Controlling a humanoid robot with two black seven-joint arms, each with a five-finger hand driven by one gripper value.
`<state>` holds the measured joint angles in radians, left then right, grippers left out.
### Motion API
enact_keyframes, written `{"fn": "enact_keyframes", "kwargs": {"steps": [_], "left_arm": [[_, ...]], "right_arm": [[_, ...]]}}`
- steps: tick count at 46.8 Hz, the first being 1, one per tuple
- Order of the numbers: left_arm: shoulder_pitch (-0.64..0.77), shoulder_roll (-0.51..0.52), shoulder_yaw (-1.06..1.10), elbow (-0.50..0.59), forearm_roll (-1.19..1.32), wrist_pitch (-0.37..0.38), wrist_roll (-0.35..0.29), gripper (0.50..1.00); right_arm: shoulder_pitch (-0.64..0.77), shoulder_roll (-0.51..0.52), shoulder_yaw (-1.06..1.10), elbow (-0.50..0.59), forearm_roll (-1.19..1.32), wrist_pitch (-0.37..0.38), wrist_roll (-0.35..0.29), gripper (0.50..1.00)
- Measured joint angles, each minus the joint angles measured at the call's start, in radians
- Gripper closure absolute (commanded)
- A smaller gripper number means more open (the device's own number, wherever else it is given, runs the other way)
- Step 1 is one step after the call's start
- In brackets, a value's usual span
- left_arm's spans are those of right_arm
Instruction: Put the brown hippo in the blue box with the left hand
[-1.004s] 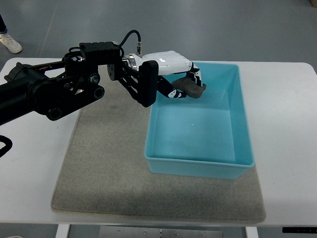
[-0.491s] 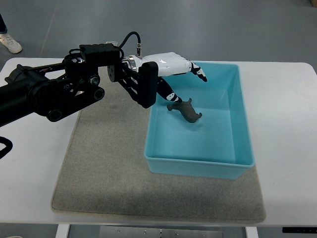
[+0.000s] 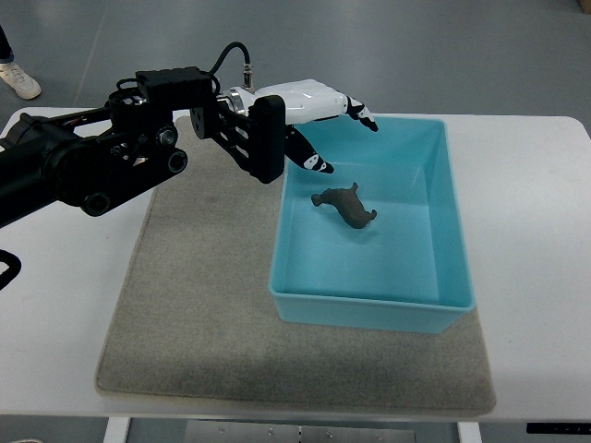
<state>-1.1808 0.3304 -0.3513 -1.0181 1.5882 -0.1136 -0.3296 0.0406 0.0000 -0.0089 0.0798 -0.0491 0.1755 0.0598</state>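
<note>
One hippo [image 3: 344,205], one box [image 3: 443,175], one mat [image 3: 194,305], one table [image 3: 536,277], one robot hand [image 3: 309,115]. The hippo is a small dark brown figure lying on the smooth floor of the rectangular blue plastic box, toward its far left part. The box sits on a grey felt-like mat on the white table. The left hand hovers over the box's far left corner, fingers spread and empty; it has lifted since half a second ago, while the hippo stayed put.
</note>
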Motion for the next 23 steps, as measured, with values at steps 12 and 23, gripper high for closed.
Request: {"fn": "enact_keyframes", "kwargs": {"steps": [12,23], "left_arm": [[0.007,0.007,-0.081,0.075,-0.011,0.0,0.0,0.658],[0.007,0.023,-0.091,0.162,-0.123,0.033,0.001,0.54]], "right_arm": [[0.0,0.0,0.0,0.0,0.0,0.0,0.0,0.564],[0.0,0.0,0.0,0.0,0.0,0.0,0.0,0.564]]}}
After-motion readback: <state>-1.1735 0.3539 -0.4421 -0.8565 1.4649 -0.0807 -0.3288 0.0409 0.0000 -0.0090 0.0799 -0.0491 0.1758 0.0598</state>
